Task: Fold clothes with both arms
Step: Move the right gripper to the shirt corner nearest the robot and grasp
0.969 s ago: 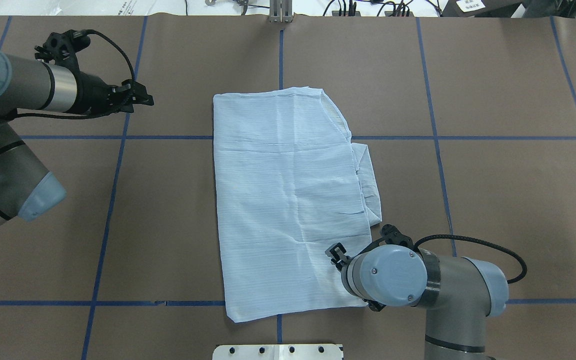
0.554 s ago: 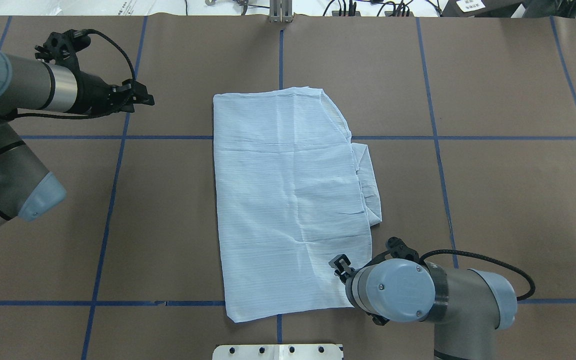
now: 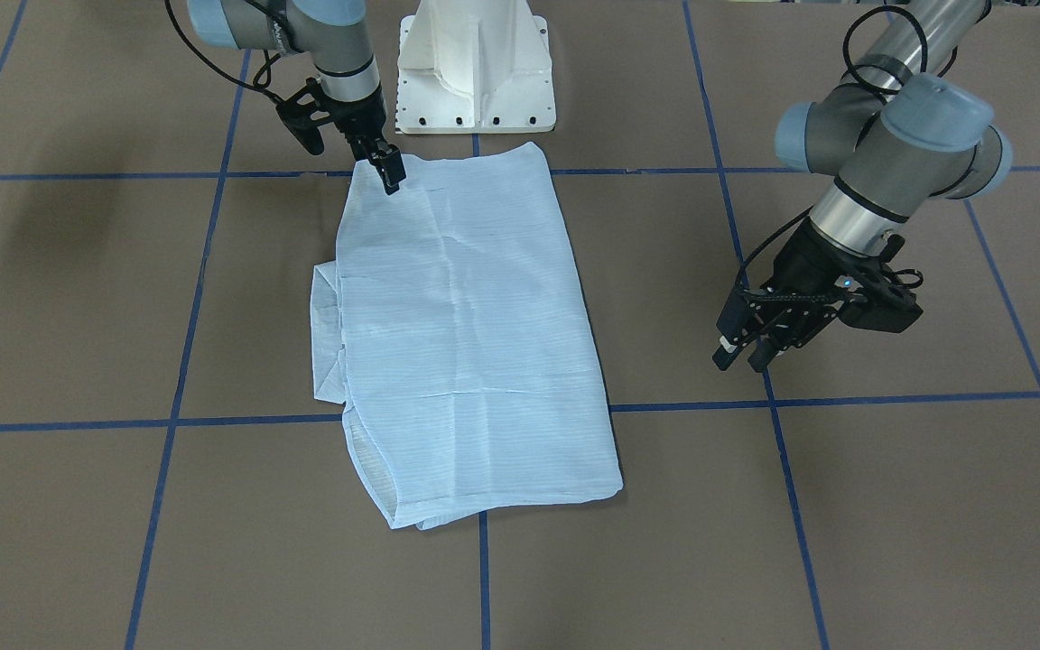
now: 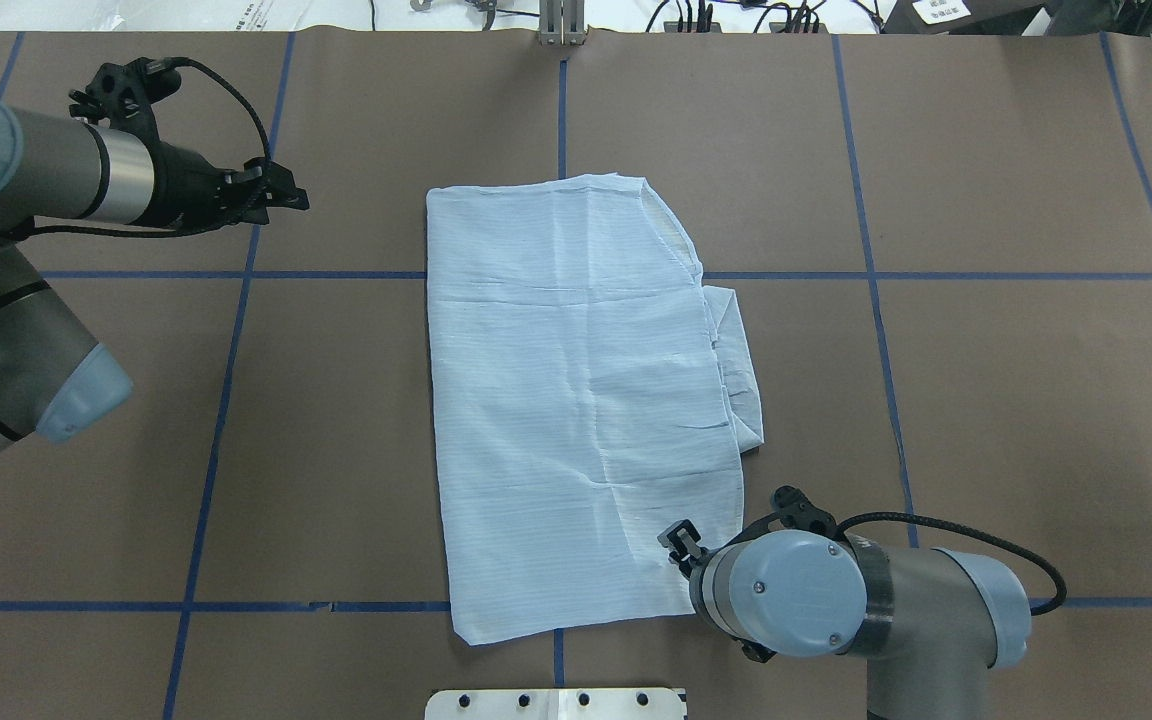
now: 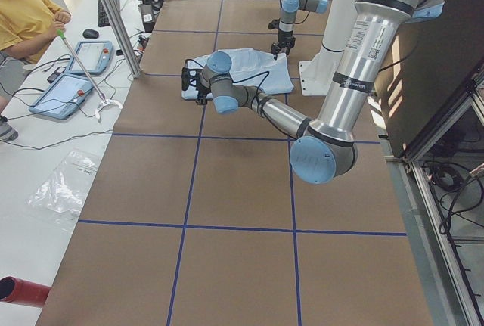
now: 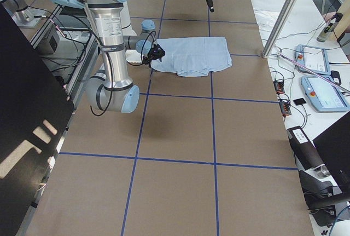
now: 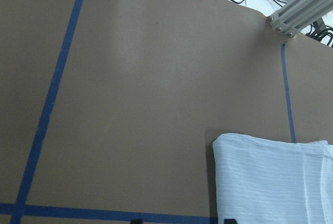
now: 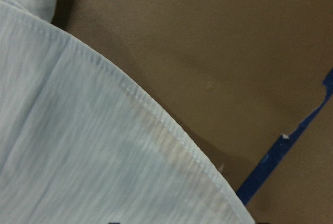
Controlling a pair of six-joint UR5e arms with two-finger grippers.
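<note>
Shirt hem stitching — crisp from right wrist, unreadable overhead.

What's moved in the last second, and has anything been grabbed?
The right end effector slid back toward the robot, over the near right corner of the shirt. No grab or release is visible. The shirt lies flat as before; the left end effector stayed put, off the cloth.

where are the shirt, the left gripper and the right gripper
shirt [image 4: 576, 400], overhead exterior view, middle of the folded body
left gripper [image 3: 738, 357], exterior front-facing view, midway between its fingertips
right gripper [image 3: 391, 183], exterior front-facing view, midway between its fingertips, by the shirt's corner
</note>
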